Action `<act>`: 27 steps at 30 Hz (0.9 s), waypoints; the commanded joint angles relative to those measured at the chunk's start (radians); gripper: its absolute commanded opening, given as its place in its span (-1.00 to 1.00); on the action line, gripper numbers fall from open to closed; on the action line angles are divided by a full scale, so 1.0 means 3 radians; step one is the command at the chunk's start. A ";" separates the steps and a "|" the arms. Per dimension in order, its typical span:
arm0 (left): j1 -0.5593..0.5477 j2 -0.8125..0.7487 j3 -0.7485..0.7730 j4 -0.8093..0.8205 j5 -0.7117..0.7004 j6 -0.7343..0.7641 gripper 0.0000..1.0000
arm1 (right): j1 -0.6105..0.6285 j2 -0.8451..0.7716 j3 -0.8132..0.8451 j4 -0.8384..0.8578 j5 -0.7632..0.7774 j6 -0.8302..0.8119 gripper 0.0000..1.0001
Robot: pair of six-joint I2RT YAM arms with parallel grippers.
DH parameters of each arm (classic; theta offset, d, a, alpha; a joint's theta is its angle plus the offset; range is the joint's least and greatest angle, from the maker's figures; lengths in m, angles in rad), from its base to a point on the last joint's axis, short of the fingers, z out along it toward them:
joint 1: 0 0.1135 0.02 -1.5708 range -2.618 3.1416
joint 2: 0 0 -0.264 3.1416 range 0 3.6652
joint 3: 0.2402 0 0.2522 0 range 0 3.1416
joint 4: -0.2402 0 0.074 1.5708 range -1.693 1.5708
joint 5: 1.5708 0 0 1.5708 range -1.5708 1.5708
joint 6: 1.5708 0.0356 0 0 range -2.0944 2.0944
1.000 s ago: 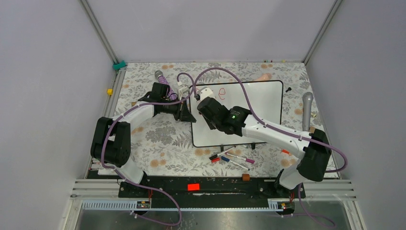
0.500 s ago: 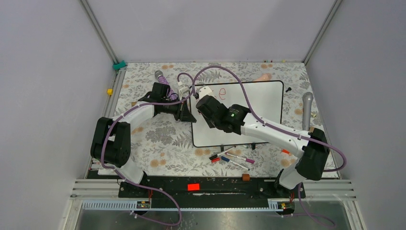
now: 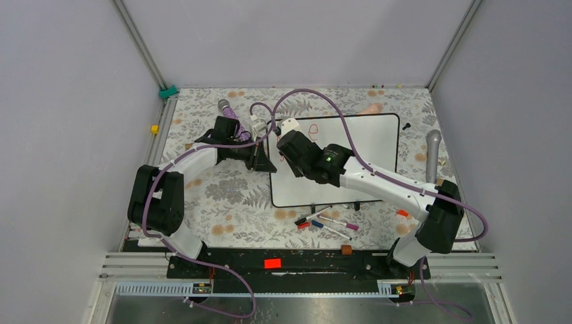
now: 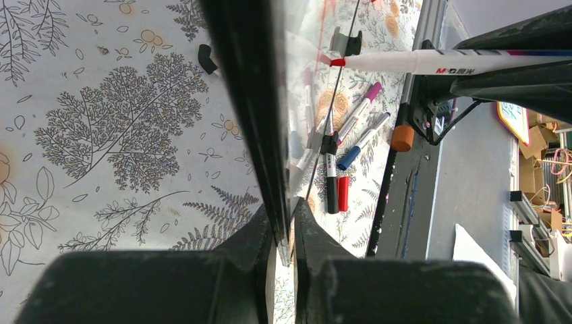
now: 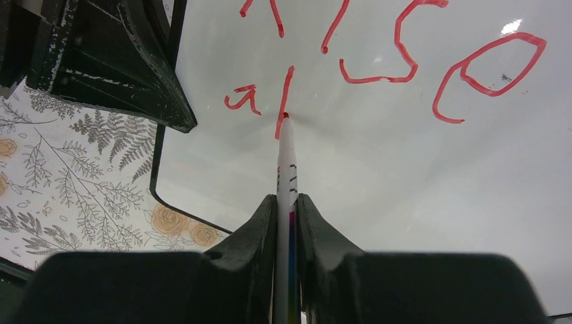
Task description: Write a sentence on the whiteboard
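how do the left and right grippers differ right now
The left gripper clamps the whiteboard by its left rim; the right gripper clamps a white marker. The left sits beside the board over the floral cloth; the right hangs over the board, marker tip touching a red stroke. Both are shut on something.

The whiteboard looks glossy and smooth, the floral table cover matt.

Partial red sentence on glossy whiteboard

Bright even light, small glare on whiteboard.
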 commanded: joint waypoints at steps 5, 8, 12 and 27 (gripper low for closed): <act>-0.0144 -0.0007 -0.0029 -0.0208 -0.0464 0.0321 -1.00 | -0.0093 -0.0140 -0.0166 0.0036 0.0133 0.0094 -1.00; -0.0145 -0.0014 -0.0035 -0.0204 -0.0468 0.0318 -1.00 | -0.0093 -0.0157 -0.0182 0.0036 0.0143 0.0115 -1.00; -0.0147 -0.0015 -0.0035 -0.0198 -0.0465 0.0318 -1.00 | -0.0090 -0.0139 -0.0152 -0.0002 0.0120 0.0130 -1.00; -0.0145 -0.0026 -0.0034 -0.0198 -0.0464 0.0320 -1.00 | -0.0088 -0.0031 -0.0046 -0.0006 -0.0189 0.0170 -1.00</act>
